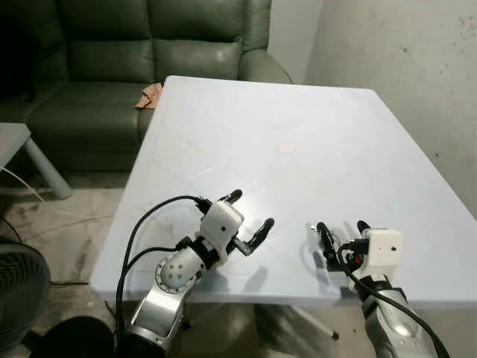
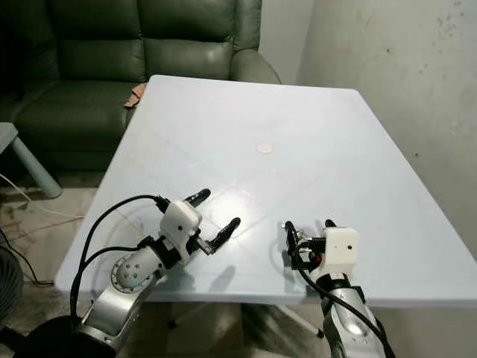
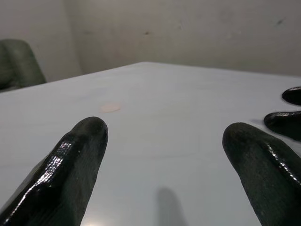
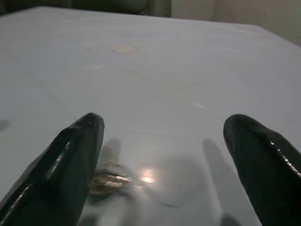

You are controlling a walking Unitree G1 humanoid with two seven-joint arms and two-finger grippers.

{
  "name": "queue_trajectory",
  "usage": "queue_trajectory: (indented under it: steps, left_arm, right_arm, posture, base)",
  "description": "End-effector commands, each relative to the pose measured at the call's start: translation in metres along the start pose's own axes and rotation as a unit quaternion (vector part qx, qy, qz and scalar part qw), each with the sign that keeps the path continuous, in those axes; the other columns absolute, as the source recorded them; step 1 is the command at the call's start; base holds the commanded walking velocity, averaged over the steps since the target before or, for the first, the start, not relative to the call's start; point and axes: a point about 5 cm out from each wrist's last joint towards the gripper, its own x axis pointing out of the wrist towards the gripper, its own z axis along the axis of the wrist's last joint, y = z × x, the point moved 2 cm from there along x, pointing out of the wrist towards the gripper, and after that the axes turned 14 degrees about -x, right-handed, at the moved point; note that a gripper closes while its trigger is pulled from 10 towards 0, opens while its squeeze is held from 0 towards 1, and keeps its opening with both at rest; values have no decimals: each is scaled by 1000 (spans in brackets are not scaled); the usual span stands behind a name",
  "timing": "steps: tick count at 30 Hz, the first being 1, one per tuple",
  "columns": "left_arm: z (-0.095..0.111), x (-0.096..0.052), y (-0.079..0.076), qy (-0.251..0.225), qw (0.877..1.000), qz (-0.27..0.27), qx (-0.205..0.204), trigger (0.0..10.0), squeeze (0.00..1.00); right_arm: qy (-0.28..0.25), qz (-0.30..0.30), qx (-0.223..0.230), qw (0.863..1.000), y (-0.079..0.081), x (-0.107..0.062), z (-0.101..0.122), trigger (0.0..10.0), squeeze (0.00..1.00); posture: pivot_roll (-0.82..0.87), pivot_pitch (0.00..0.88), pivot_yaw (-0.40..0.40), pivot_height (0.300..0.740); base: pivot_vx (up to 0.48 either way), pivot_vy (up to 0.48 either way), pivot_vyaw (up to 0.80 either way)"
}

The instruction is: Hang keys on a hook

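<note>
A small metallic bunch of keys (image 4: 109, 181) lies on the white table (image 1: 261, 112) near its front edge. It rests just inside one finger of my right gripper (image 1: 341, 225), which hovers low over the table, open, with nothing held. In the right wrist view the keys glint beside that finger (image 4: 77, 155). My left gripper (image 1: 252, 209) is also open and holds nothing. It sits over the front of the table, a little to the left of the right one.
A small round pinkish spot (image 1: 286, 148) marks the table's middle. A dark green sofa (image 1: 149, 60) stands behind the table with a brown scrap (image 1: 151, 95) on its seat. A grey side table (image 1: 15, 138) and a fan (image 1: 15, 291) are on the left, a plaster wall (image 1: 417, 67) on the right.
</note>
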Motion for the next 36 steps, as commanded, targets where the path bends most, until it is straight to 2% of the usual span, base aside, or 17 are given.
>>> queue_trajectory:
  steps: [1,9,13,17,23,36]
  left_arm:
    - [1,0,-2,2,1000,-5,10,10000,0]
    - [-1,-1,-4,3,1000,-8,13,10000,0]
    - [-2,-3,-11,4,999,-25,22,10000,0]
    - [-6,-5,-20,13,999,-41,9,10000,0]
    - [-11,-8,-25,21,999,-47,1,10000,0]
    - [-20,-20,-17,43,999,9,-28,10000,0]
  right_arm:
    - [-6,-3,3,1000,-1,-3,2,10000,0]
    - [-11,27,-4,1000,4,-4,2,10000,0]
    - [-16,53,-16,998,7,-6,4,10000,0]
    - [-21,88,-40,995,8,-7,8,10000,0]
    - [-18,106,-60,992,14,-3,11,10000,0]
    - [32,120,-78,989,27,11,3,10000,0]
  posture:
    - [-69,44,-34,711]
    - [-69,44,-34,711]
    - [-69,44,-34,711]
    - [-68,48,-35,711]
    - [-63,50,-40,711]
    - [-12,61,-77,711]
  base:
    - [0,0,0]
    - [0,0,0]
    - [0,0,0]
    - [0,0,0]
    - [0,0,0]
    - [0,0,0]
